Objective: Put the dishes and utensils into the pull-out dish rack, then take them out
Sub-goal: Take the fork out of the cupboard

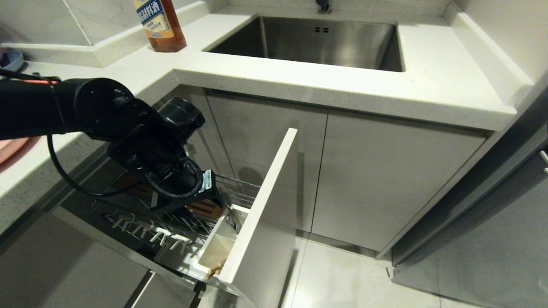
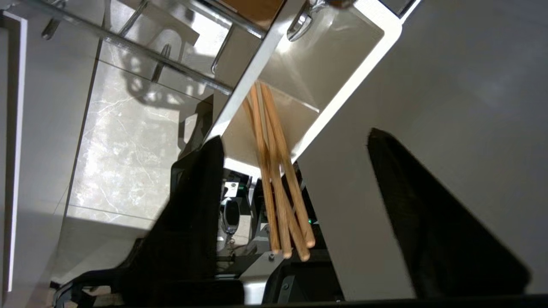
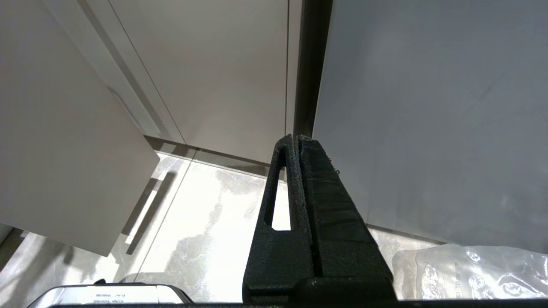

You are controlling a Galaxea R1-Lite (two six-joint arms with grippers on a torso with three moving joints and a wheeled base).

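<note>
At the far left our left arm reaches down over the pull-out dish rack (image 1: 239, 194), which stands drawn out from under the counter. Our left gripper (image 2: 295, 145) hangs just above the white utensil cup (image 2: 342, 85), its fingers (image 2: 197, 205) spread wide and gripping nothing. Between them the chopsticks (image 2: 274, 171) stand tilted in the cup, their upper ends sticking out past its rim, free of both fingers. Right of the cup stands the rack's pale front panel (image 1: 274, 205). Our right gripper (image 3: 298, 139) is held level, back from the cabinet doors, fingers pressed together, empty
</note>
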